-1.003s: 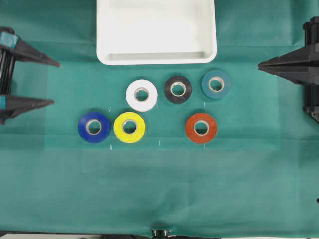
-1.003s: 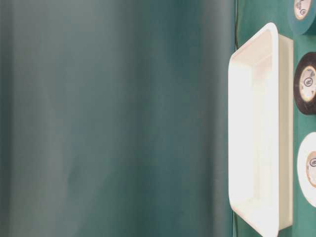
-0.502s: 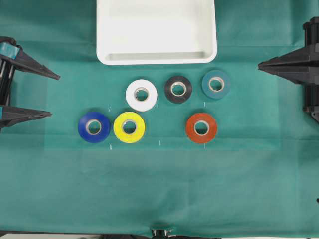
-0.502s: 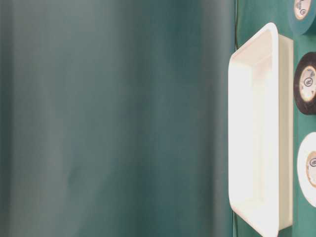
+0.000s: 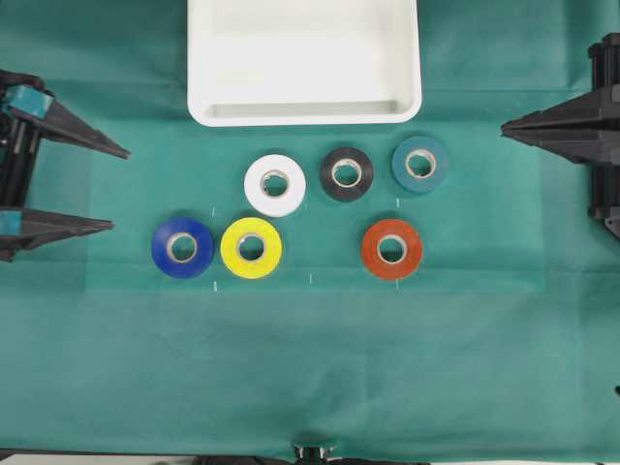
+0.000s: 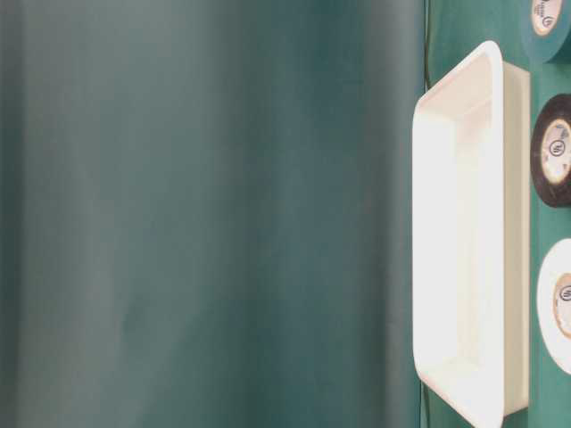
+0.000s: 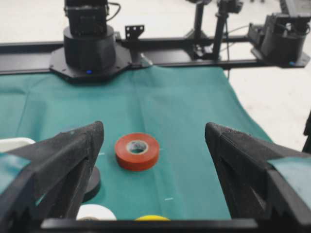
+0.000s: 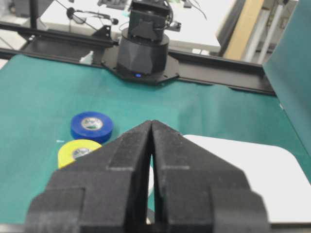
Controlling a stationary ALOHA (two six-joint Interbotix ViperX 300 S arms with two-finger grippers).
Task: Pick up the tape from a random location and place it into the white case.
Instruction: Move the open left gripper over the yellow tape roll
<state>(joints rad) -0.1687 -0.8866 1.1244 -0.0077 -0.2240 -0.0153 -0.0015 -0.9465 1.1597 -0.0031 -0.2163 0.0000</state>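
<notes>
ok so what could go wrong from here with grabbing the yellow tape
1. The yellow tape lies almost against the blue roll, which sits between it and the open left gripper. A finger could knock or catch the blue roll instead.
2. The white roll sits close above it, so wide-open jaws may bump it.
3. The path to the white case passes over the white roll; a low carry might clip it.

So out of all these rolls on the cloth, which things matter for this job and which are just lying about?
Part of the job:
- yellow tape
- white case
- left gripper, open
- right gripper, shut

Just lying about:
- white roll
- blue roll
- black roll
- teal roll
- orange roll
</notes>
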